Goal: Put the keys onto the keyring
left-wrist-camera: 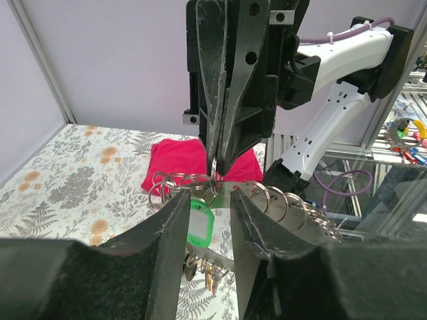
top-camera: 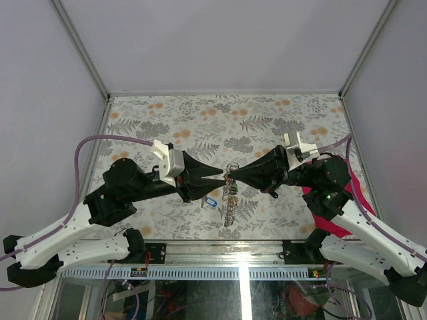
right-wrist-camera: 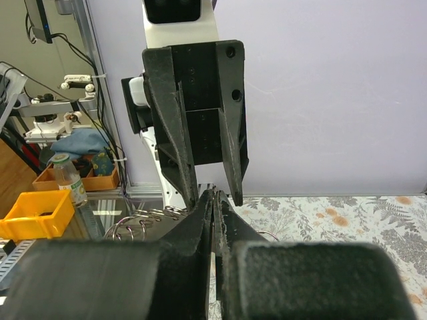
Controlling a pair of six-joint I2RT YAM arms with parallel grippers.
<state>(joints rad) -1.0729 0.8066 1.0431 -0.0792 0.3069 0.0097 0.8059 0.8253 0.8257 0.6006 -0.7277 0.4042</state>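
The table (top-camera: 167,120), covered in a floral print, filled the walled cell. The left arm (top-camera: 127,190) and right arm (top-camera: 330,177) reached in from the near edge and met nose to nose over the table's middle. A red cloth (left-wrist-camera: 175,157) lay crumpled on the table at the right, partly under the right arm.

The right gripper (top-camera: 231,176) was clenched, its tips pinching the thin ring of the keyring (left-wrist-camera: 177,180) from the right. From that ring the chain (top-camera: 231,200) hung down towards the near edge; in the left wrist view its links fanned out to the right as a row of silvery loops.

The left gripper (left-wrist-camera: 210,199) faced the right one, tips almost meeting. Its fingers (left-wrist-camera: 175,220) stood apart with a clear gap and gripped nothing. Through that gap the green key (left-wrist-camera: 198,225) showed, hanging just under the ring. A few smaller keys (left-wrist-camera: 210,273) dangled lower, too small to tell their colours.

In the top view the blue key (top-camera: 209,201) sat below the left gripper, just left of the chain and apart from it. Whether it rested on the table could not be told.
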